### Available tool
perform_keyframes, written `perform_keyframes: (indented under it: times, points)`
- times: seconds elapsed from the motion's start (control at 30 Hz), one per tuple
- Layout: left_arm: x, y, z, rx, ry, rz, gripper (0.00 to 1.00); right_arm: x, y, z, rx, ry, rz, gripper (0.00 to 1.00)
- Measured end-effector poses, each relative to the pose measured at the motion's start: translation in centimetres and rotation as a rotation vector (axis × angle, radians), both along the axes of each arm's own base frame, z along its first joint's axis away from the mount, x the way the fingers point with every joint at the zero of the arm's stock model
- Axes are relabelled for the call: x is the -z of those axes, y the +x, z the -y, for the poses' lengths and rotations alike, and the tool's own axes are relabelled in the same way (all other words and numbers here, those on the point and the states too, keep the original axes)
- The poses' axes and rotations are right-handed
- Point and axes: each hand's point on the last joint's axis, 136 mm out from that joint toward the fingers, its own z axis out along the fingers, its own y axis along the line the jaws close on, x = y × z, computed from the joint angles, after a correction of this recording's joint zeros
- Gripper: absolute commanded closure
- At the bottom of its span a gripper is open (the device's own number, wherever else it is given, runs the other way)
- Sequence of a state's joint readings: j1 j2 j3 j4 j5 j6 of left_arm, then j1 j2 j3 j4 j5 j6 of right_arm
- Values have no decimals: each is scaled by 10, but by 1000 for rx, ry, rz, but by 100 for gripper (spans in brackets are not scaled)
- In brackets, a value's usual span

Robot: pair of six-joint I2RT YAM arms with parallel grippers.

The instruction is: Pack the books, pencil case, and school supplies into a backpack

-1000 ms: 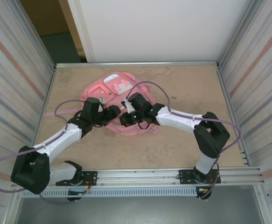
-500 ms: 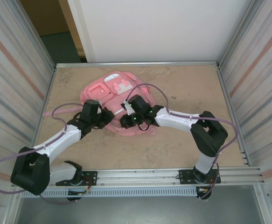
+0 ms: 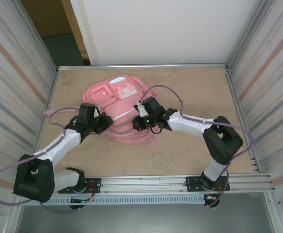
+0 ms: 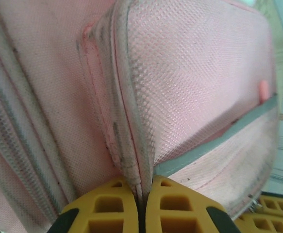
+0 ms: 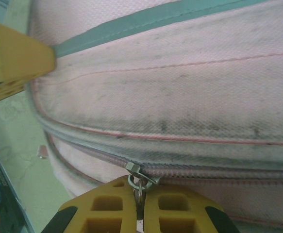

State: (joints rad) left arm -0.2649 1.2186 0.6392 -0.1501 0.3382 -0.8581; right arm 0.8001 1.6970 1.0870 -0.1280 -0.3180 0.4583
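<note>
Right now left gripper (image 4: 142, 194) is clamped on a seam (image 4: 130, 141) of the pink backpack (image 3: 119, 104), right gripper (image 5: 140, 196) closed on its zipper pull (image 5: 139, 180), bag lying left of centre near the table's (image 3: 194, 87) far edge.

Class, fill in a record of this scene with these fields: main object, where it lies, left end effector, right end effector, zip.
main object: pink backpack
where it lies: on the table, pockets up, an arm at each side
left end effector: shut, pinching a seam of the backpack
right end effector: shut on the metal zip pull
zip: cannot tell whether it is open or closed
</note>
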Motion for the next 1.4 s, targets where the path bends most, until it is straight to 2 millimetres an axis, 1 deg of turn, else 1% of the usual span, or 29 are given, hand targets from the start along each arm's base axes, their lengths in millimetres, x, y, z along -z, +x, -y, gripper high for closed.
perform_keyframes:
  times: [0.03, 0.07, 0.1, 0.17, 0.2, 0.27, 0.3, 0.33, 0.4, 0.47, 0.53, 0.6, 0.67, 0.73, 0.8, 0.87, 0.97, 1.03, 1.07, 1.13, 1.2, 1.27, 1.3, 1.4]
  points:
    - [3, 3, -1, 2, 4, -14, 85, -2, 0, -2, -1, 0, 7, 100]
    - [5, 5, -2, 4, 6, -23, 70, -4, 1, -5, -2, 2, 12, 100]
    - [6, 10, -3, 4, 2, -34, 61, -6, 2, -8, -5, 6, 16, 100]
    - [5, 25, -9, -12, 3, -38, 53, -8, 0, -14, -16, 15, 18, 100]
    - [1, 34, -11, -21, 4, -28, 51, -9, -2, -18, -25, 19, 21, 100]
    - [-8, 46, -17, -39, 3, -4, 45, -9, -6, -26, -41, 29, 18, 100]
    - [-15, 50, -20, -51, 1, 12, 41, -9, -8, -30, -50, 35, 11, 100]
    - [-21, 52, -24, -63, 2, 28, 38, -10, -9, -35, -57, 46, 3, 100]
    - [-35, 48, -32, -89, 15, 55, 36, -11, -13, -44, -74, 61, -3, 100]
    - [-53, 38, -39, -111, 26, 83, 41, -11, -17, -51, -89, 71, -8, 100]
    - [-72, 27, -42, -124, 20, 130, 43, -11, -20, -59, -105, 79, -17, 100]
    - [-84, 11, -44, -140, -8, 174, 45, -10, -21, -67, -116, 90, -33, 100]
    - [-76, -4, -45, -153, -35, 158, 44, -9, -23, -75, -128, 102, -38, 100]
    - [-60, -15, -42, -164, -52, 113, 42, -8, -25, -80, -137, 109, -40, 100]
    - [-39, -23, -38, -172, -57, 47, 40, -7, -27, -85, -149, 115, -50, 100]
    - [-26, -28, -35, -183, -61, 3, 39, -7, -27, -89, -153, 124, -59, 100]
    - [-22, -26, -31, -198, -67, -16, 41, -6, -30, -93, -159, 131, -62, 100]
    - [-19, -22, -29, -217, -78, -26, 50, -5, -31, -94, -162, 130, -65, 100]
    - [-17, -19, -28, -226, -87, -34, 56, -4, -32, -95, -162, 129, -67, 100]
    - [-9, -16, -27, -243, -94, -62, 73, -2, -32, -95, -158, 127, -69, 100]
    - [0, -15, -27, -257, -91, -94, 85, 0, -31, -95, -153, 122, -69, 100]
    - [3, -13, -27, -272, -101, -109, 97, 3, -30, -94, -142, 114, -77, 100]
    - [2, -12, -27, -275, -106, -105, 100, 4, -30, -94, -138, 110, -81, 100]
    - [0, -9, -26, -271, -109, -88, 100, 7, -29, -91, -129, 106, -79, 100]
